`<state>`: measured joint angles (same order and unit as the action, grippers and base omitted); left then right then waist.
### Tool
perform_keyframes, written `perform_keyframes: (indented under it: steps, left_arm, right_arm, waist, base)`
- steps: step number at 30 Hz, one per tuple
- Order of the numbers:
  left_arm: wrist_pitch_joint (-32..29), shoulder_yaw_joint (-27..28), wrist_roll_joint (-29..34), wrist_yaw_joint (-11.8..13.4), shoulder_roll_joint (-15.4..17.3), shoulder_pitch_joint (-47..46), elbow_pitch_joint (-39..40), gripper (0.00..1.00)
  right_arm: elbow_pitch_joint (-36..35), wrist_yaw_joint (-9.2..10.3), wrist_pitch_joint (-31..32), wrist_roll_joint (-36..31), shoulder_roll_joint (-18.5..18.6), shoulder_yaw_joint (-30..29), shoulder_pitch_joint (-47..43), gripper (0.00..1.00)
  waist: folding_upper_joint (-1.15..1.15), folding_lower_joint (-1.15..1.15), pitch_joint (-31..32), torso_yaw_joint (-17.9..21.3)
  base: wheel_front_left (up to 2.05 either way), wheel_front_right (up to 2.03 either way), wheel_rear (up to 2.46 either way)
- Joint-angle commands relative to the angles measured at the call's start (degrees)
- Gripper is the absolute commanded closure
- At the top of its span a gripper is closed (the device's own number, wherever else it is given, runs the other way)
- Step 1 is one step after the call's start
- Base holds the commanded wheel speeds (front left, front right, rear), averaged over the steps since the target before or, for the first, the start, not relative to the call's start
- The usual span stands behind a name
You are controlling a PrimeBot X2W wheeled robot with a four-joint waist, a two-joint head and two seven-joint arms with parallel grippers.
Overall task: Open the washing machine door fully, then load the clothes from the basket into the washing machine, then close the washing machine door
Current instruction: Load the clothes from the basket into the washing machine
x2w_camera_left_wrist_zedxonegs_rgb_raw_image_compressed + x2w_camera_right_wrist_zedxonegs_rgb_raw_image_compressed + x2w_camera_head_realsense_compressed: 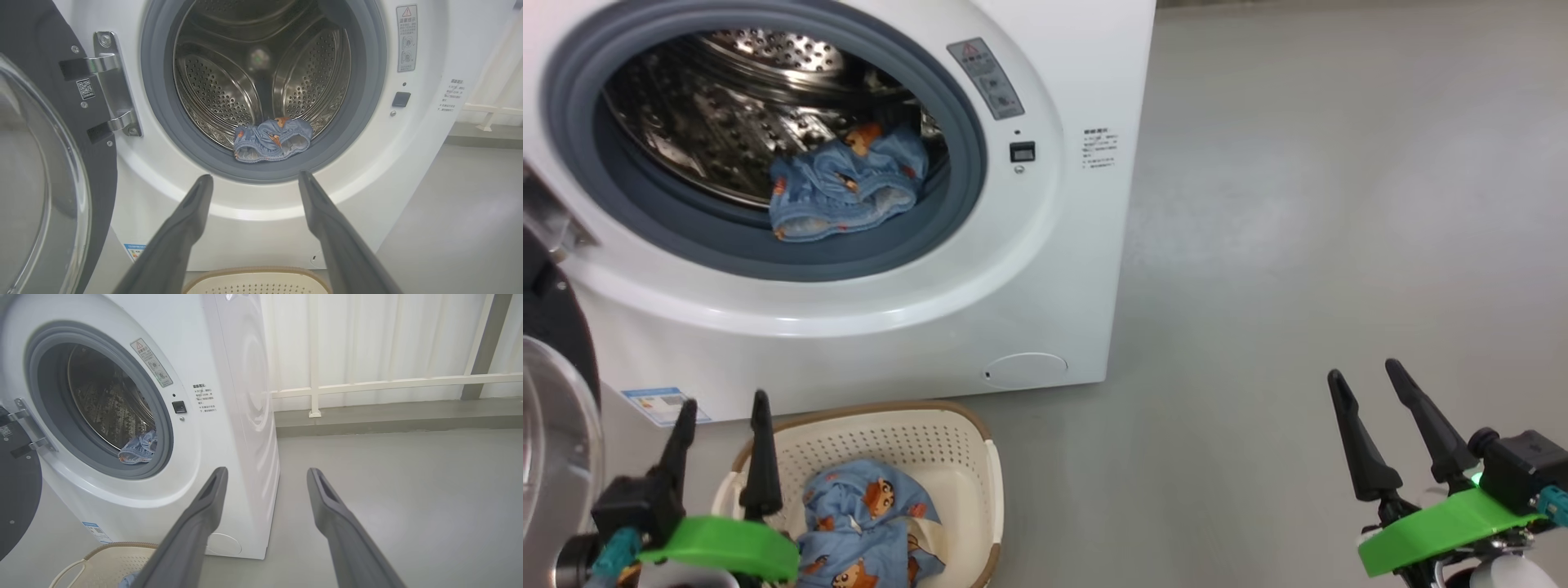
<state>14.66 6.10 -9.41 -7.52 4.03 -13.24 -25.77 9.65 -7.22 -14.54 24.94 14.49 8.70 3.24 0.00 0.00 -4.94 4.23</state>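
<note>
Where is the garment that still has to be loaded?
In the head view, lower left: the garment lies in the basket on the floor before the washing machine, just right of the left gripper.

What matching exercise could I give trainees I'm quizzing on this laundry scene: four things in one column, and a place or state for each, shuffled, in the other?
Things:
1. door
2. basket
3. left gripper
4. drum

Places or states:
a. steel, with one blue garment lying inside
b. open, holding nothing
c. swung wide open
d. on the floor before the washing machine

Pairs: 1-c; 2-d; 3-b; 4-a
</note>
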Motion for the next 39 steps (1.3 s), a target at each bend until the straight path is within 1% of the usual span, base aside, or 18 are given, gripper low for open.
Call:
perform_keyframes:
  steps: [1,8,20,33,39]
  left_arm:
    - [0.34,1.57,0.44,0.04,0.92,0.73,2.23,0.00]
    - [0.34,1.08,0.18,0.03,1.27,4.29,4.16,0.00]
    - [0.34,2.60,-0.11,0.03,0.87,8.83,9.12,0.00]
    - [0.34,2.98,-0.08,0.03,0.40,8.98,10.82,0.00]
    - [0.34,2.69,-0.40,0.03,0.41,8.39,9.36,0.00]
  right_arm:
    - [-1.52,-0.26,-0.46,0.24,1.12,0.28,-0.42,0.00]
    - [-1.74,-0.26,-0.46,0.27,1.18,-0.60,-1.85,0.00]
    - [-2.28,-0.26,-0.46,0.10,1.28,-1.70,-2.67,0.00]
    - [-2.56,-0.26,-0.46,-0.09,1.18,-1.88,-1.91,0.00]
    - [-2.77,-0.26,-0.46,-0.09,0.88,-1.74,-0.96,0.00]
  waist:
    - [0.00,0.00,1.22,-0.96]
    - [0.00,0.00,2.19,-1.47]
    - [0.00,0.00,2.21,-1.62]
    - [0.00,0.00,1.06,-1.33]
    - [0.00,0.00,-0.49,-0.92]
  base:
    - [0.00,0.00,0.00]
    - [0.00,0.00,0.00]
    - [0.00,0.00,0.00]
    - [0.00,0.00,0.00]
    - [0.00,0.00,0.00]
